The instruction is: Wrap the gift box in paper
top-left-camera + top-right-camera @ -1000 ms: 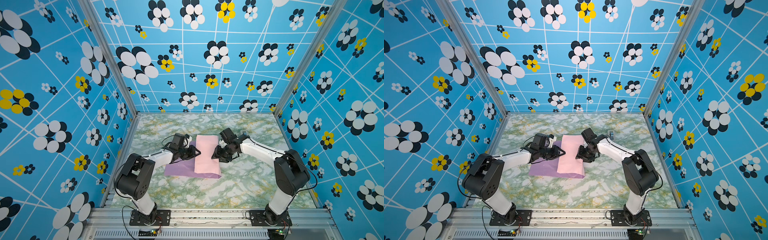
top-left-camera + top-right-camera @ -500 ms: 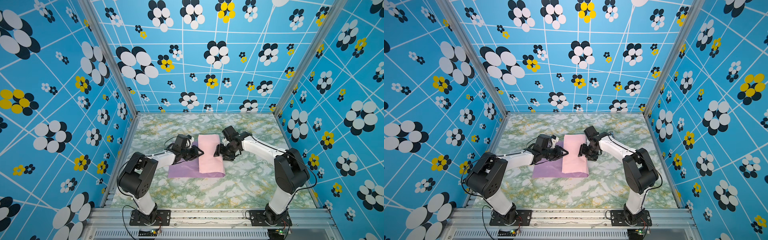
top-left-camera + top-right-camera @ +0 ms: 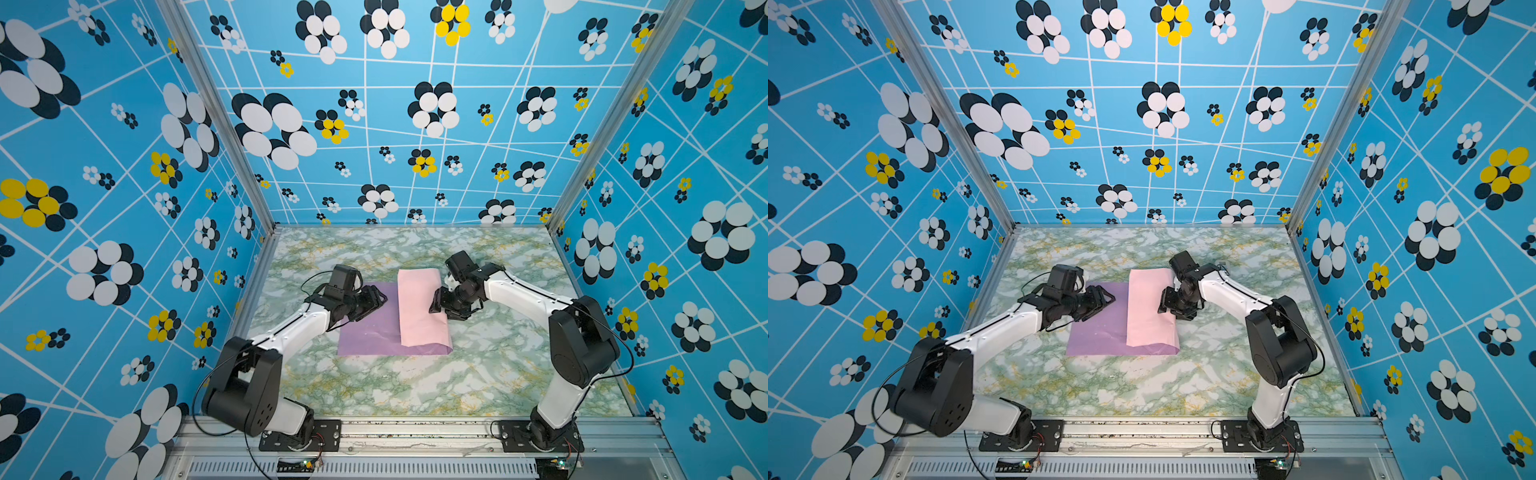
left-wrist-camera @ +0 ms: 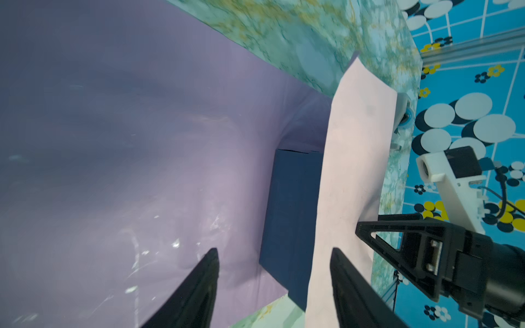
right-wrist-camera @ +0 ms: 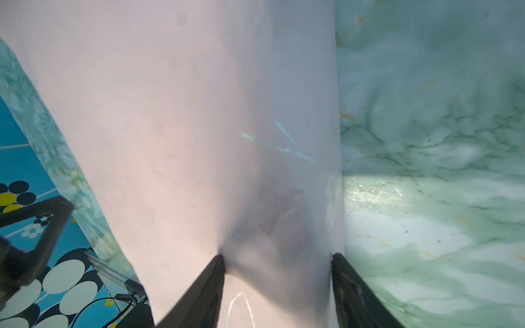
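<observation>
The paper (image 3: pixel 370 332) lies lilac face up on the table, and its pale pink flap (image 3: pixel 417 307) is folded over the gift box. Both top views hide the box. In the left wrist view a navy side of the gift box (image 4: pixel 292 221) shows under the flap (image 4: pixel 355 159). My left gripper (image 3: pixel 380 297) hovers open over the lilac part, holding nothing (image 4: pixel 274 251). My right gripper (image 3: pixel 440 305) stands at the flap's right edge with its jaws apart. One finger rests on top of the pink paper (image 5: pixel 170 113); the other is beside the fold near the table (image 5: pixel 277 256).
A small white-grey tape dispenser (image 4: pixel 403 113) stands on the green marbled table (image 3: pixel 415 386) just behind the flap, near the right arm. Blue flowered walls close in the back and both sides. The arm bases are bolted to a metal rail at the front.
My left gripper's jaws have opened wider over the lilac sheet. The paper with the box under it has slid a little to the right along with the right gripper.
</observation>
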### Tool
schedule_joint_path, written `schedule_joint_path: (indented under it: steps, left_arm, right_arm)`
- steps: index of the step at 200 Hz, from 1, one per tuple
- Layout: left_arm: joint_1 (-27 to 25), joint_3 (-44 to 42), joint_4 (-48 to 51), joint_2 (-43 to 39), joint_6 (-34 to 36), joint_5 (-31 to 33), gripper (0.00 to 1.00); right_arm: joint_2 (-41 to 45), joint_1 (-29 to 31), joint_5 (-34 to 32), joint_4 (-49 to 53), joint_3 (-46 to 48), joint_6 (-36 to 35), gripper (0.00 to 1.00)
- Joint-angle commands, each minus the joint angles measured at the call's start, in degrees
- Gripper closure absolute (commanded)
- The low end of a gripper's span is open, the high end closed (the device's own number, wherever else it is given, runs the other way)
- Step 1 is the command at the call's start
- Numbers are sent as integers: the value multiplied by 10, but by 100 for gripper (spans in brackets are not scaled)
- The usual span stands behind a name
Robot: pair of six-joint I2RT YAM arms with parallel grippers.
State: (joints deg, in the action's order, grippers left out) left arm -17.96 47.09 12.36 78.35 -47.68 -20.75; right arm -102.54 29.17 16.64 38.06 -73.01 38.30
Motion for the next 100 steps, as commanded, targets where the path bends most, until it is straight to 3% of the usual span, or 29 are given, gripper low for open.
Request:
schedule_joint_path:
  steps: [1,44,68,100]
  left_arm:
    - [41,-45,175,-61,-38,45,32]
    - [121,-116,248,-127,-64,49,30]
    - [144,-146,222,-120,-63,47,30]
    - [148,-176,164,-80,-69,-4,33]
  right_arm:
    - [-12,-2,-38,24,24,-5,38]
    - [-3,-2,-35,19,24,-9,38]
    - [-3,-2,-32,13,26,-10,38]
    - [0,-2,-31,12,26,-11,38]
